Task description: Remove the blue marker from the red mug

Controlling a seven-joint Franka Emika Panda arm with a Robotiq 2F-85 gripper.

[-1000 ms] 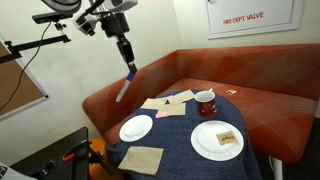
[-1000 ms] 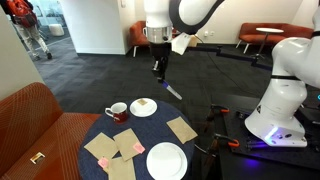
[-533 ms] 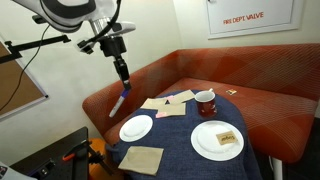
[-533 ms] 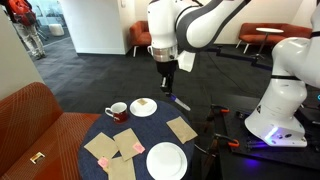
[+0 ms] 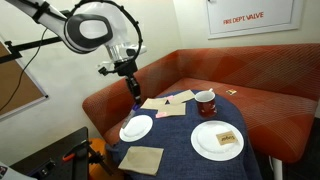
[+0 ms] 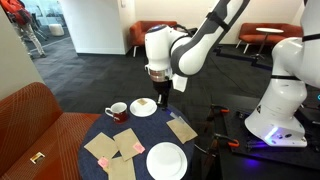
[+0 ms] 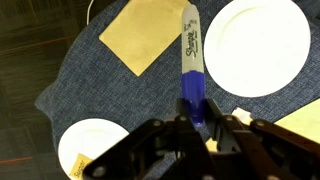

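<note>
The red mug (image 5: 205, 101) stands on the dark blue round table (image 5: 180, 150); it also shows in an exterior view (image 6: 117, 111). It is out of the wrist view. My gripper (image 7: 190, 116) is shut on the blue marker (image 7: 189, 55) and holds it by its blue cap end, the white barrel pointing away. In both exterior views the gripper (image 5: 131, 88) (image 6: 160, 92) hangs over the table edge, away from the mug, with the marker (image 5: 136, 102) pointing down.
An empty white plate (image 5: 136, 127) (image 7: 254, 45) and a plate with a small tan card lie on the table. Tan napkins (image 7: 160, 35) (image 6: 181, 129) lie near them. A red sofa (image 5: 250, 70) wraps the table. A white robot base (image 6: 280, 95) stands nearby.
The arm has come down and in toward the table with the marker in the gripper; the marker now hangs just above the table edge.
</note>
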